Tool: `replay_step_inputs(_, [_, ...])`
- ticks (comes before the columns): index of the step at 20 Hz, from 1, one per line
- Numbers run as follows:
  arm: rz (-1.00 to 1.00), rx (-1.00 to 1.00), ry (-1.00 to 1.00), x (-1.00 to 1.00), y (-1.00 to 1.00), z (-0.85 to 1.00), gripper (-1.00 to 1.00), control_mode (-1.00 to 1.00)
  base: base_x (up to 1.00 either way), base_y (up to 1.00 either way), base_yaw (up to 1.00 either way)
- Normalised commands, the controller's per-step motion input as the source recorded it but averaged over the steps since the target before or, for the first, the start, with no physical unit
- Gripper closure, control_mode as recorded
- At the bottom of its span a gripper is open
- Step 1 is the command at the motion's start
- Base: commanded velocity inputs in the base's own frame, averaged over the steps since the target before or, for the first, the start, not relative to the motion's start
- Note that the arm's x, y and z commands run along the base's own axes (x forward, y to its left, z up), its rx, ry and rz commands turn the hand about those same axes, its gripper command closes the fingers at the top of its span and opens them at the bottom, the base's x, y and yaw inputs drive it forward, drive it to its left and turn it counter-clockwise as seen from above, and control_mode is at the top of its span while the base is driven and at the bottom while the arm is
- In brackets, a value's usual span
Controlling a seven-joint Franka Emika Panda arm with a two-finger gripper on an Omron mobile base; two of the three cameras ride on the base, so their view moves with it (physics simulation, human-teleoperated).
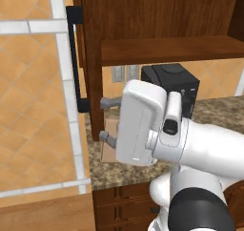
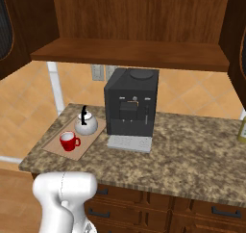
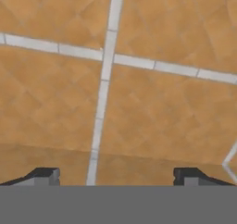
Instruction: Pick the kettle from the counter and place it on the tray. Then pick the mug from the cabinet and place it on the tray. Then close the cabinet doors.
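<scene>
The white kettle and the red mug both stand on the tan tray at the left end of the granite counter. A corner of the tray shows behind my hand. My gripper is open and holds nothing. It points left, just right of the open left cabinet door's black handle and below it. In the hand view my gripper faces the orange tiled wall. The cabinet stands open, with its doors at the left edge and right edge.
A black coffee machine with a grey drip grate stands right of the tray. A pale bottle sits at the counter's right edge. Drawer fronts run under the counter. The tiled wall lies left of the open door.
</scene>
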Motion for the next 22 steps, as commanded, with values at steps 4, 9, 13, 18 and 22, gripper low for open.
replay_step_inputs(4, [-0.05, 0.0, -0.18, -0.19, 0.49, 0.11, -1.0, -1.0, 0.0, 0.0, 0.0])
replay_step_inputs(9, [-0.17, 0.0, -0.05, 0.03, 0.56, 0.03, -1.0, -1.0, 0.0, 0.0, 0.0])
replay_step_inputs(13, [-0.15, 0.0, 0.01, 0.31, 0.27, 0.1, -1.0, -1.0, 0.0, 0.0, 0.0])
replay_step_inputs(18, [-0.13, 0.0, 0.04, 0.48, 0.23, 0.0, -1.0, -1.0, 0.0, 0.0, 0.0])
replay_step_inputs(22, [-0.13, -0.01, 0.05, 0.44, 0.09, -0.04, -1.0, -1.0, 0.0, 0.0, 0.0])
